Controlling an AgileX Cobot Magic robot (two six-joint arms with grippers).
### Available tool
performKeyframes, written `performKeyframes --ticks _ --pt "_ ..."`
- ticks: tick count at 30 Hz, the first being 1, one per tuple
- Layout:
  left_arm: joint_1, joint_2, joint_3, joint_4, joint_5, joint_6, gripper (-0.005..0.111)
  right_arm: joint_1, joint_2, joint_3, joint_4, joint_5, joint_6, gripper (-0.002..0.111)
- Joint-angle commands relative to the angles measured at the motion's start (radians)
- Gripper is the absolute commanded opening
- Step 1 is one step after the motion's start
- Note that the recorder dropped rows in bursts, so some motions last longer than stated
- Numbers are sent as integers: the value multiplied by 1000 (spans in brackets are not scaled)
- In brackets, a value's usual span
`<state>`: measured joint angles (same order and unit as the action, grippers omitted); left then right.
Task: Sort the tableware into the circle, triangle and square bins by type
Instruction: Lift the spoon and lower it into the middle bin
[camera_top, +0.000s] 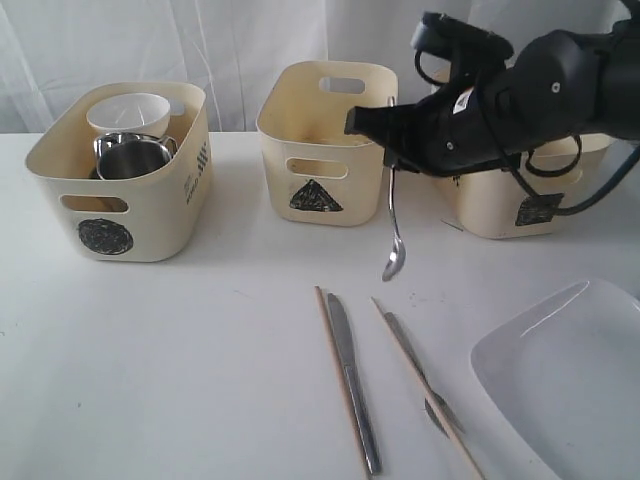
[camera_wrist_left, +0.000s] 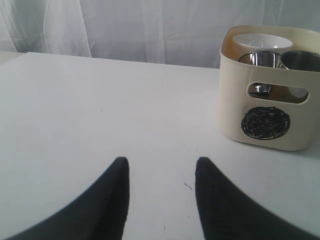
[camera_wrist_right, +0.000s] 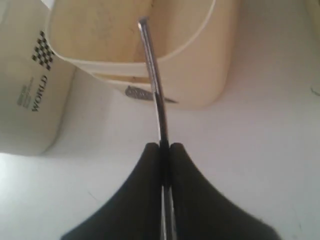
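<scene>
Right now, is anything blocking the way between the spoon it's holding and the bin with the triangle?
Nothing visible does. The spoon hangs from the right tool just in front of the triangle bin; only the bin's own front wall faces it.

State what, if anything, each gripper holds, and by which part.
Right gripper holds the spoon by its handle, scoop downward. Left gripper holds nothing.

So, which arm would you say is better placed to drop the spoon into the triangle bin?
Right. The right gripper is shut on the spoon beside the triangle bin; the left gripper sits open and empty near the circle bin.
</scene>
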<state>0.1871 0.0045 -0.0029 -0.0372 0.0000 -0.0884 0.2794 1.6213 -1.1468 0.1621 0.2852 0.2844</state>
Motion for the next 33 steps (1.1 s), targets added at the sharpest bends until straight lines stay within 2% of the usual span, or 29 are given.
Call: performKeyframes --ticks 1,8,14,17,27,33 --pt "3 -5 3 -5 0 -3 47 5 -44 -16 1 -117 -48 0" --pt "3 -5 3 -5 0 -3 47 5 -44 -98 -3 -285 -153 0" --pt "3 -5 3 -5 0 -3 47 5 -3 -118 -5 -484 -324 0" --pt "3 -5 3 -5 0 -3 47 3 44 -127 -5 -559 -338 0" --pt "3 -5 3 -5 0 -3 47 -6 201 -193 -5 -669 -338 0" --pt "3 -5 3 -5 0 -3 47 -13 307 -286 -5 -675 -338 0"
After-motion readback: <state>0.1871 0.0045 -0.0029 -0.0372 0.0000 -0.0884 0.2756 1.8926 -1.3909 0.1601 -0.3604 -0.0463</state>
